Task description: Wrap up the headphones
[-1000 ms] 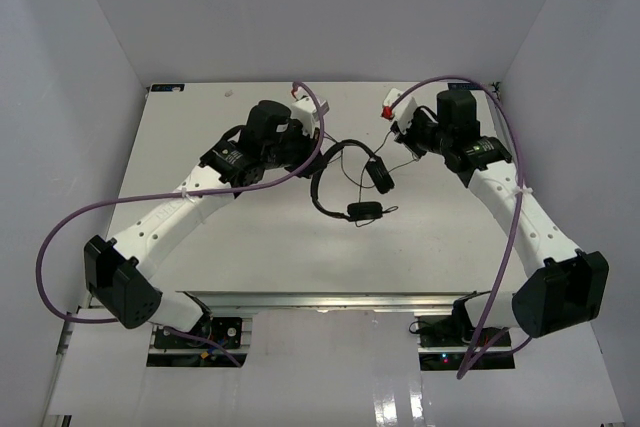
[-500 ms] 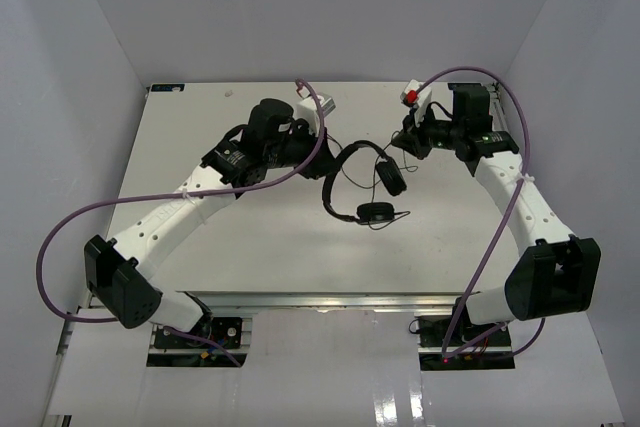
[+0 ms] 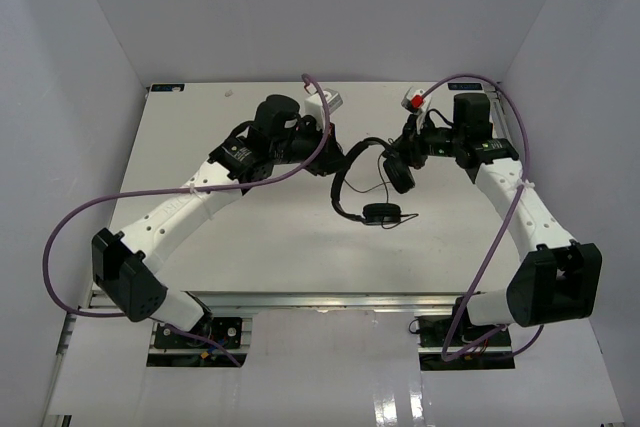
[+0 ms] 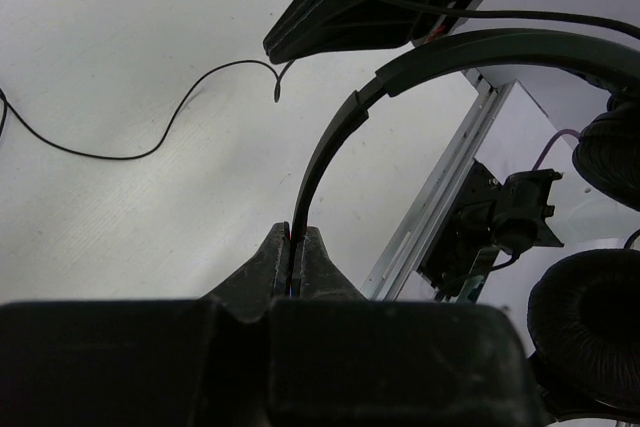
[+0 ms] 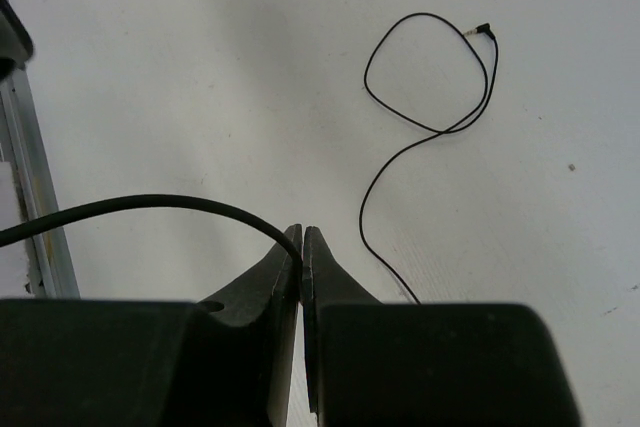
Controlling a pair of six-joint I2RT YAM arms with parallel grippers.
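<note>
Rightward is where the headphones (image 3: pixel 381 214) have drifted since a second ago, and the left arm has stretched after them while the right wrist has turned in toward the middle. They now sit mid-table between the two arms, with the thin headband (image 4: pixel 330 137) arching out to the left and both earcups on the right side, one (image 3: pixel 400 175) above the other. Whether the lower earcup touches the table (image 3: pixel 250 237) cannot be told from above.

The left gripper (image 4: pixel 297 242) is clenched on the headband — the band runs straight out from between its closed fingers and curves up and to the right, with a padded earcup (image 4: pixel 590 332) hanging at the far right of that wrist view. The right gripper (image 5: pixel 303 237) is pinched tight on the thin black cord (image 5: pixel 437 131), which enters from the left and ends at the fingertips. Beyond them, more cord lies slack on the table in a loose loop, its plug (image 5: pixel 485 32) at the free end.
</note>
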